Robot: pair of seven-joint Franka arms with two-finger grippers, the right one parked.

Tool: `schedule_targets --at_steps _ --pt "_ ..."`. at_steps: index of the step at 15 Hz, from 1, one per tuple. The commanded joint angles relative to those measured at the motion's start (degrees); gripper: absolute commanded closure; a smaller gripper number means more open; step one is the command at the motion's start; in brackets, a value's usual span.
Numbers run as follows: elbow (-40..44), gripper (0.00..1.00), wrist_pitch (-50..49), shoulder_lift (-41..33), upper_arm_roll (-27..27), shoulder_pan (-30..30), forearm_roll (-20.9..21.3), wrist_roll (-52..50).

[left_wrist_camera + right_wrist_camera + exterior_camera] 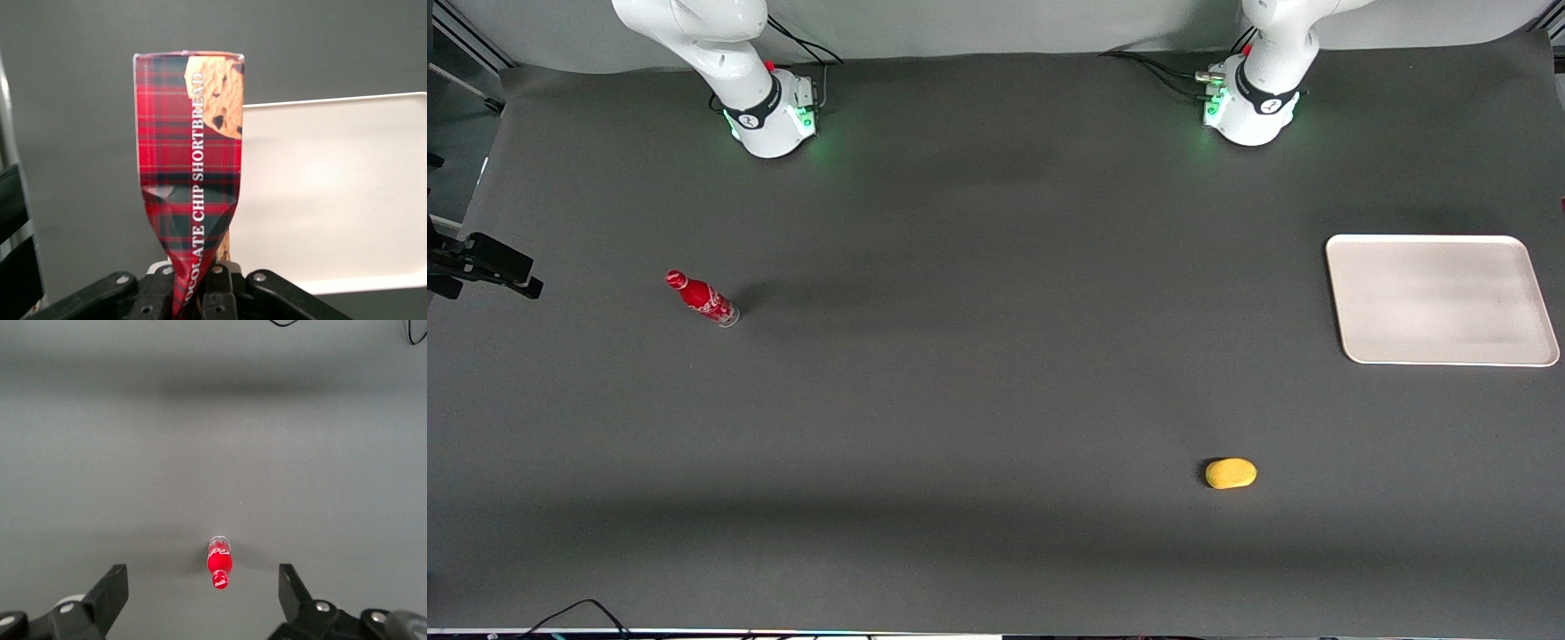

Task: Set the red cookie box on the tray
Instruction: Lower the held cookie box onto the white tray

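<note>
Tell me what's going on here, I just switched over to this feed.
The left arm's pincer is shut on the red cookie box, a tartan chocolate chip shortbread carton, pinched and creased at the gripped end. It hangs in the air with the cream tray showing below it in the wrist view. The tray holds nothing yet, so the box is not placed. Elsewhere on the table stand a small red bottle, toward the parked arm's end, and a yellow lump, nearer the front camera than the tray.

Even overhead light, soft shadows.
</note>
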Motion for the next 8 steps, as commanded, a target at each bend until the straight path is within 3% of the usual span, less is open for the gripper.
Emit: schedule_targets --at_steps 1,8 --pt "0.8 1.0 5.0 7.2 -0.2 2.0 -7.0 7.7" --pt "2.1 1.0 12.7 16.4 -0.5 2.4 -10.1 7.9"
